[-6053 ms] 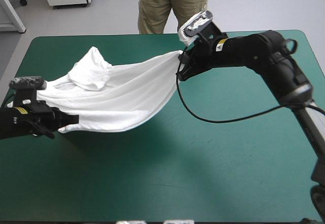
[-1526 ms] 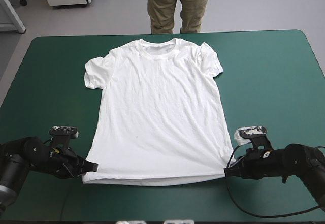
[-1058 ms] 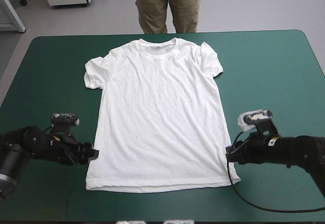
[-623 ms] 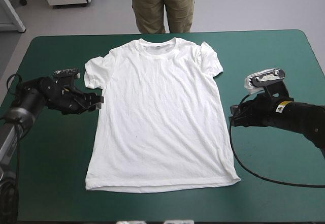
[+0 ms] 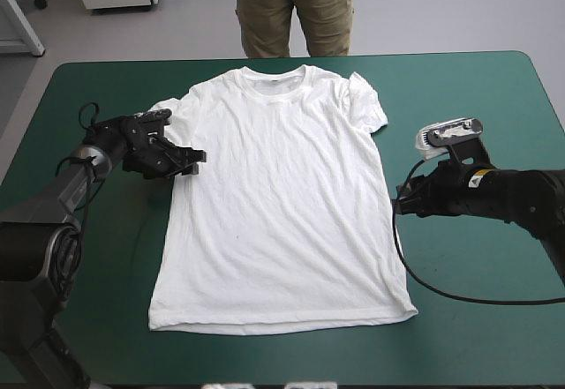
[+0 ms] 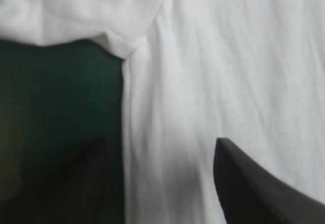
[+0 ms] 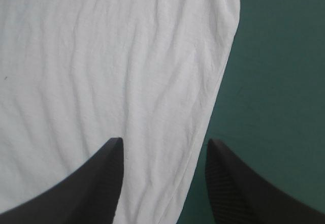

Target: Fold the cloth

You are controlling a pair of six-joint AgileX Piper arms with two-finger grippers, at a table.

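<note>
The T-shirt (image 5: 278,204) lies flat mid-table (image 5: 494,98), collar at twelve o'clock; the left gripper (image 5: 191,163) at ten and right gripper (image 5: 399,202) at three straddle its side edges, fingers spread, probably pinching next to fold.

The T-shirt (image 5: 278,204) was white cloth, matt and soft, finely wrinkled across the frame's centre. The teal-green cover (image 5: 477,318) at lower right looked smooth and matt. The black fingers (image 7: 223,183) of the right gripper (image 7: 165,140) were matt, with a fine dotted grain on the inner faces.
</note>
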